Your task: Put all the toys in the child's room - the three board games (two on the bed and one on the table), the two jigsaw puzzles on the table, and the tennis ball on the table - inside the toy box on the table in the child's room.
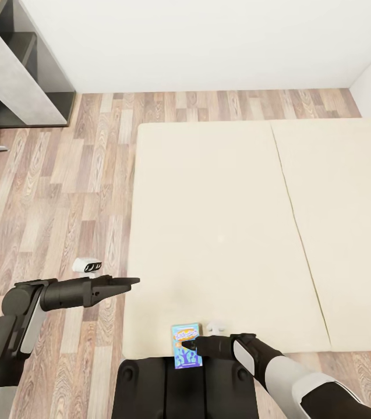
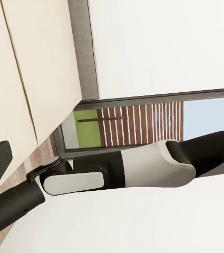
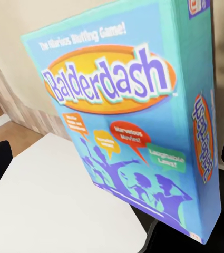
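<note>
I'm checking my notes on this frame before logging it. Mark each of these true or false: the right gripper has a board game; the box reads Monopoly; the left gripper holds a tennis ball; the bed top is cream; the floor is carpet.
1. The right gripper has a board game in its grasp. True.
2. The box reads Monopoly. False: the right wrist view shows "Balderdash" on a blue cover.
3. The left gripper holds a tennis ball. False: it holds nothing, beside the bed's edge.
4. The bed has a plain cream top. True.
5. The floor is carpet. False: it is wood plank.
</note>
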`<state>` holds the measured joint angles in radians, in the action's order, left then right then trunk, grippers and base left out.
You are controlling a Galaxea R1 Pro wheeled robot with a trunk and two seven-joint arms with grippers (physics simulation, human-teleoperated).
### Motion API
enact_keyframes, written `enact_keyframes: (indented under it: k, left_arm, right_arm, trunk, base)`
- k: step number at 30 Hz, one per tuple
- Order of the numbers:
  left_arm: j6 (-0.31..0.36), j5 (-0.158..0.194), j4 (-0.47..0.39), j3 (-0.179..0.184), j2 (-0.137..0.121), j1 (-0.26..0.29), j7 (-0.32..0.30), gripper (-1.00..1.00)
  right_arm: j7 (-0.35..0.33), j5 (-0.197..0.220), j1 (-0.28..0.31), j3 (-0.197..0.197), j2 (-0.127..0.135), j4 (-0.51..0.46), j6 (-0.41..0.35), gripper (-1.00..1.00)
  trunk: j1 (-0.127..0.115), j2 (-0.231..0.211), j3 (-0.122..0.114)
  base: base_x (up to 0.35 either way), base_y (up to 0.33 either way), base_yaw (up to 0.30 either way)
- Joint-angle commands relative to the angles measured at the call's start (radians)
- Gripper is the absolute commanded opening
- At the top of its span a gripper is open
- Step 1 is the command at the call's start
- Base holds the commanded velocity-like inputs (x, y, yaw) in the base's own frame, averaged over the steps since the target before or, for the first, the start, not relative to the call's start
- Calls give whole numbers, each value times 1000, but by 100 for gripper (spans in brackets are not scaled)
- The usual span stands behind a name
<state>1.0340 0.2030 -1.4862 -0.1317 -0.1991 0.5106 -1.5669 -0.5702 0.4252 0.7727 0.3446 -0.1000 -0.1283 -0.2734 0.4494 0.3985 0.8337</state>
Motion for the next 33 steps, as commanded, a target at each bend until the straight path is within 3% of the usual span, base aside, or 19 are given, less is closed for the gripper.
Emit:
enact_keyframes:
  k: [1,33]
  left_arm:
    - [11,-1,0,1,0,0,-4,100]
    - [11,-1,0,1,1,0,-4,100]
  right_arm:
    - [0,10,0,5,0,-1,-6,100]
    - [0,10,0,5,0,-1,-6,100]
  trunk:
    - [1,1,1]
    - [1,1,1]
  base:
    - [0,6,0]
    - [0,45,0]
